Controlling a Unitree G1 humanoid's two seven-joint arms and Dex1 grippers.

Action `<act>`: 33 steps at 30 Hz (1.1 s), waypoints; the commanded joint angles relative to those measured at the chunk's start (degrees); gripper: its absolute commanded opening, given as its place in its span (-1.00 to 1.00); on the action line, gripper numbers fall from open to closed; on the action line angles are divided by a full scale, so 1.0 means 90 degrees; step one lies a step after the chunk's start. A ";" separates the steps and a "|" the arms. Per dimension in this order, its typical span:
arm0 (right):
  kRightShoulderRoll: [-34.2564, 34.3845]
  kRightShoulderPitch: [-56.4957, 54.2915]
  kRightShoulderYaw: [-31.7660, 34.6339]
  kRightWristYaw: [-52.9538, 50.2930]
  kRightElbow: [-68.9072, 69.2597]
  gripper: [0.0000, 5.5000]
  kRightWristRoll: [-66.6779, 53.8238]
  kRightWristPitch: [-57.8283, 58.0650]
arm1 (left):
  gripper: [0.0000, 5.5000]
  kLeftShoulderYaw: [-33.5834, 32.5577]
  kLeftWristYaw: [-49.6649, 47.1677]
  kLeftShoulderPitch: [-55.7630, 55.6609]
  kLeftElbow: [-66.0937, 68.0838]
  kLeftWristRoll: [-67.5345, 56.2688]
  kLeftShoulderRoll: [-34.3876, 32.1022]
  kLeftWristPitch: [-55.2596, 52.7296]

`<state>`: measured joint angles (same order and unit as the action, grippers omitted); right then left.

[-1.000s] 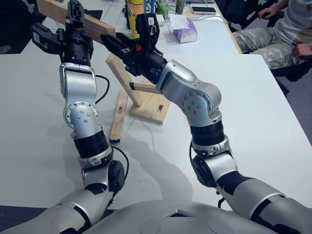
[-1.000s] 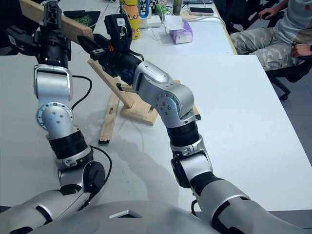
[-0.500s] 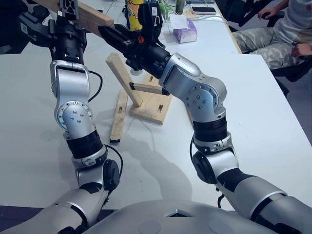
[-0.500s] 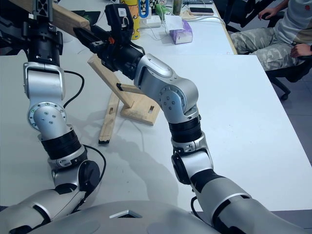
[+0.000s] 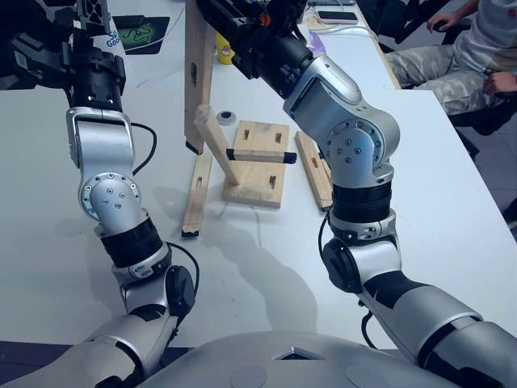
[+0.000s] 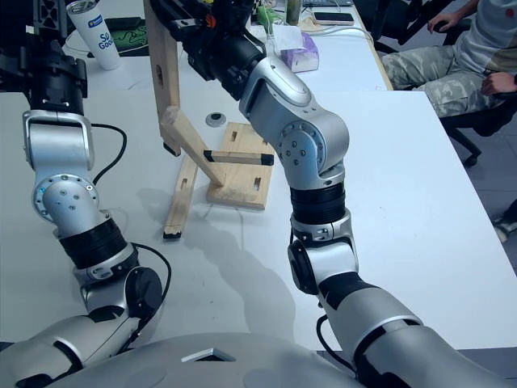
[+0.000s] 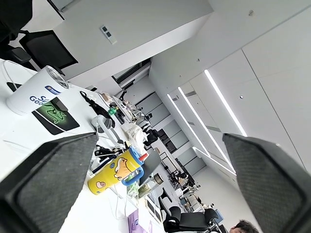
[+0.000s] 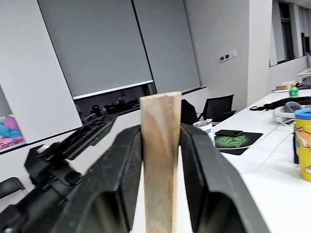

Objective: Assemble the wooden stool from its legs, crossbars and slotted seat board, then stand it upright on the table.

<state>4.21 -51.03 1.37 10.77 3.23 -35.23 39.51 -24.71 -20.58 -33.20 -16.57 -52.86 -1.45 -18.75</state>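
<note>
**Right jaws hold one stool leg upright beside the half-built stool**

The right jaws are clenched on a wooden leg (image 5: pixel 197 73), gripping it near its upper end. In the right wrist view the wood sits pinched between the two dark fingers (image 8: pixel 119 179). This leg hangs upright over the white worktop (image 5: pixel 420 178), at about 10 o'clock from the seat board (image 5: pixel 260 174), with a slot showing in its side. Its dark lower end is near the head of a second leg (image 5: pixel 216 144); whether the two touch cannot be told.

The seat board lies flat near the middle of the worktop, slots facing up. The second leg has its foot on the board near the 7 o'clock corner and leans away toward 10 o'clock. A crossbar (image 5: pixel 260 156) with dark ends juts from that leg about halfway up and runs level toward 3 o'clock over the board. A third leg (image 5: pixel 196 194) lies flat on the worktop just beside the board at 9 o'clock, running from 12 to 6. A fourth length of wood (image 5: pixel 311 162) lies flat at the board's 3 o'clock side, partly behind the right arm (image 5: pixel 347 137).

The left jaws are released: in the left wrist view their two fingers (image 7: pixel 46 189) stand wide apart with nothing between them. The left arm (image 5: pixel 105 162) is raised at 9 o'clock from the held leg, apart from it.

A small grey disc (image 5: pixel 226 118) lies at 11 o'clock from the board. A white tumbler (image 6: pixel 87 32), a dark mat (image 5: pixel 149 34) and a yellow cup (image 7: pixel 116 171) sit at the far 12 o'clock end
</note>
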 commanded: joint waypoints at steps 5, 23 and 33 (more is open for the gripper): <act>-0.0087 -0.0575 0.0564 -0.0359 -0.0347 -0.61 0.0333 -0.0754 | 0.72 0.0051 0.0044 0.0252 0.0017 0.0219 -0.0089 0.0018; -0.1173 0.1556 0.2358 -0.1799 0.1902 -0.61 -0.0030 0.0654 | 0.72 0.2269 0.3852 0.3419 0.0210 0.3230 -0.3375 -0.0978; -0.0841 0.2011 0.2436 -0.2295 0.2273 -0.61 -0.0522 0.0719 | 0.72 0.3808 0.4504 0.2891 0.0379 0.4166 -0.2875 -0.1136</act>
<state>-4.24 -32.57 24.12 -9.04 22.49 -38.71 46.31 7.74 19.75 -5.18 -15.80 -18.25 -28.12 -29.30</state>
